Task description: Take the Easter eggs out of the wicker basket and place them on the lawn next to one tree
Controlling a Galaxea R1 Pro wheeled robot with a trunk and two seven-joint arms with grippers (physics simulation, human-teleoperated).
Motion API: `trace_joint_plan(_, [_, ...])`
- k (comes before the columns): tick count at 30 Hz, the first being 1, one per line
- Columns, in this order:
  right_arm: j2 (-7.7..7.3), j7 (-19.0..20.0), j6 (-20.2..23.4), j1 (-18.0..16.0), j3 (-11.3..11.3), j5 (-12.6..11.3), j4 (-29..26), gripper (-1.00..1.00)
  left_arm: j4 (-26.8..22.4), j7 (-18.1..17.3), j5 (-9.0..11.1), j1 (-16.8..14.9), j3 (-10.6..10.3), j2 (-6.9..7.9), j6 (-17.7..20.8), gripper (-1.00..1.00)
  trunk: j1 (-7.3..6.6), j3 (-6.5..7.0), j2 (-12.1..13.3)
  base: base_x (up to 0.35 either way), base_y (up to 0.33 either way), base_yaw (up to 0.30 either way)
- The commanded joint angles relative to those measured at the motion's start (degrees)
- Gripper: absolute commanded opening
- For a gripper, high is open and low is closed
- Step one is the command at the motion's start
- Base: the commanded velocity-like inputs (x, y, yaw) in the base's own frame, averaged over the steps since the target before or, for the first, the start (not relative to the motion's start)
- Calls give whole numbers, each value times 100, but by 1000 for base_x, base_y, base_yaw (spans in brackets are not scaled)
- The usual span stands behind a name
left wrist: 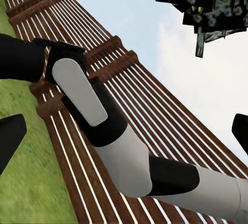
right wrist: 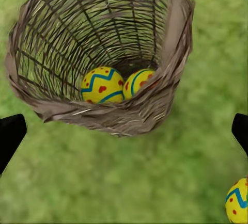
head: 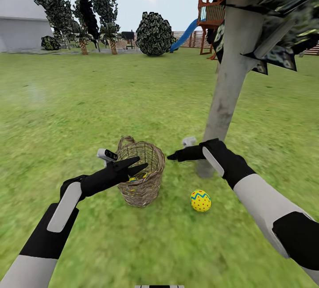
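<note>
The lawn [head: 66, 102] carries the wicker basket [head: 141, 170], the tree [head: 226, 88] — and one egg [head: 200, 200].

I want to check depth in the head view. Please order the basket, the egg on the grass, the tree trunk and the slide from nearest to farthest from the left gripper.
1. Basket: directly under the left gripper.
2. Egg: on the lawn, right of the basket.
3. Trunk: behind the egg, further right.
4. Slide: far back, by the fence.
</note>
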Motion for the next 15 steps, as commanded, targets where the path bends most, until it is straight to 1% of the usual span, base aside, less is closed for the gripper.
trace_joint_plan(1, [-10,17,17,0,13,9,-114,100,4,-10,7,-4,-6,3,20,100,-1,-5,-2,0,0,0])
trace_joint_plan(4, [-34,16,24,8,0,0,-370,100,11,-11,3,-4,-6,3,20,100,-1,-5,-2,0,0,0])
trace_joint_plan(5, [-41,13,27,13,-46,-1,-450,100,17,-11,-1,-1,-7,3,20,100,-1,-5,-2,0,0,0])
trace_joint_plan(8, [-51,9,49,18,-319,1,-528,100,27,-8,-4,-2,-7,1,20,100,-1,-5,-2,0,0,0])
trace_joint_plan(11, [-59,12,239,22,-558,4,-605,100,37,-8,-9,-5,-8,-3,20,100,-1,-5,-2,0,0,0])
trace_joint_plan(12, [-49,15,373,76,-666,5,-842,100,41,-7,-12,-3,-14,-5,-7,100,-1,-5,-2,0,0,0])
trace_joint_plan(15, [-14,17,407,226,-700,6,-1127,100,42,-4,-22,-3,-15,-6,-31,100,-1,-5,-2,0,0,0])
